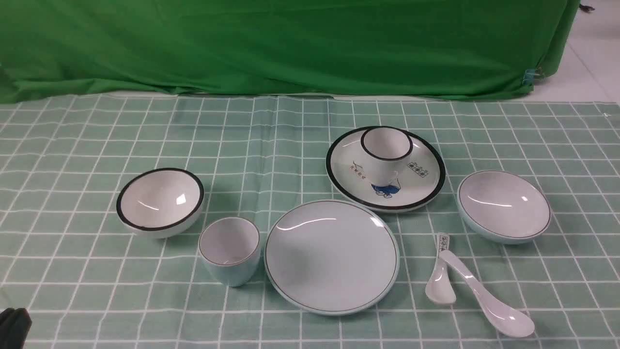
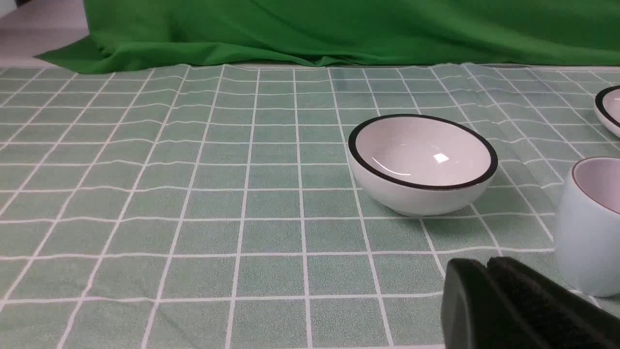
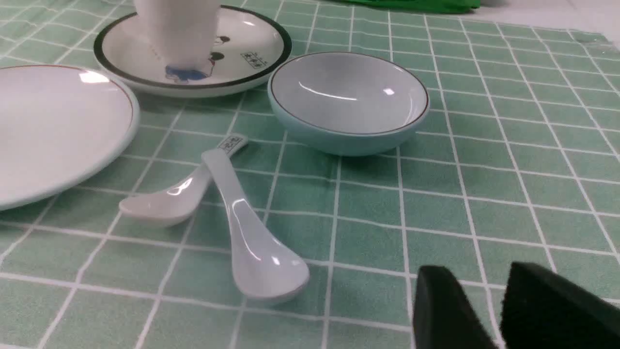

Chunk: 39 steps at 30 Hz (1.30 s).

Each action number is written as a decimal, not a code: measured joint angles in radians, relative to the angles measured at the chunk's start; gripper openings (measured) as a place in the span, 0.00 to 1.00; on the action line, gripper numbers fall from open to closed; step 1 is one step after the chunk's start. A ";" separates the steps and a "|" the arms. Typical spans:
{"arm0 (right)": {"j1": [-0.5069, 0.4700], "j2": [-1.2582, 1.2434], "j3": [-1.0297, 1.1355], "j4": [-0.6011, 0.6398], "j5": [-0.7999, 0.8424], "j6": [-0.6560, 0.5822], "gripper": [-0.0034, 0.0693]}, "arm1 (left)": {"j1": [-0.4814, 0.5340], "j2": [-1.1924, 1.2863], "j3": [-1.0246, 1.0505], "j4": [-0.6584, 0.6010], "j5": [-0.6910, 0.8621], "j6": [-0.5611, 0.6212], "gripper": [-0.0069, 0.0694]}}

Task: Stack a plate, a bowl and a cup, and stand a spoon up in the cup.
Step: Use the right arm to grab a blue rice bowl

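Note:
The plain white plate (image 1: 332,257) lies front centre, with the pale blue cup (image 1: 229,249) upright just to its left. At the right sits the pale blue bowl (image 1: 503,206). In front of the bowl lies the long plain spoon (image 1: 489,295), its handle crossing a shorter spoon. My left gripper (image 2: 487,264) is shut and empty, well above the cloth, to the left of the cup (image 2: 588,228) and short of it; in the front view only its dark tip (image 1: 12,327) shows at the bottom left corner. My right gripper (image 3: 479,270) is open with nothing between its fingers, short of the spoon (image 3: 247,228) and the bowl (image 3: 348,99).
A black-rimmed bowl (image 1: 160,201) stands at the left. A black-rimmed plate with a blue picture (image 1: 421,184) carries a white black-rimmed cup (image 1: 386,152) behind the plain plate. The shorter spoon with printed marks (image 1: 441,278) lies under the long one. Green drape hangs behind the checked cloth.

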 joint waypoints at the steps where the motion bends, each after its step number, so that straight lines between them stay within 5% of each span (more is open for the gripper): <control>1: 0.000 0.000 0.000 0.000 0.000 0.000 0.38 | 0.000 0.000 0.000 0.000 0.000 0.000 0.11; 18: 0.000 0.000 0.000 0.000 0.000 0.000 0.38 | 0.000 0.000 0.000 0.001 0.000 0.000 0.11; 22: 0.000 0.000 0.000 0.000 0.000 0.003 0.38 | 0.000 0.000 0.000 0.088 -0.019 0.071 0.11; 32: 0.000 0.000 0.000 0.000 0.000 0.004 0.38 | 0.000 0.000 0.000 0.148 -0.423 0.119 0.11; 33: 0.000 0.000 0.000 0.000 0.000 0.004 0.38 | 0.000 0.000 0.000 0.130 -0.492 -0.007 0.11; 34: 0.000 0.000 0.000 0.000 0.000 0.004 0.38 | 0.000 0.000 0.000 0.128 -0.498 -0.007 0.11; 35: 0.000 0.000 0.000 0.000 0.000 0.004 0.38 | 0.000 0.000 0.000 0.118 -0.547 -0.184 0.11; 37: 0.000 0.000 0.000 0.000 0.000 0.004 0.38 | 0.000 0.000 0.000 0.115 -0.590 -0.354 0.11; 38: 0.000 0.000 0.000 0.000 0.000 0.004 0.38 | 0.000 0.000 0.000 0.115 -0.594 -0.373 0.11; 39: 0.000 0.000 0.000 0.000 0.000 0.004 0.38 | 0.000 0.000 0.000 0.115 -0.616 -0.554 0.11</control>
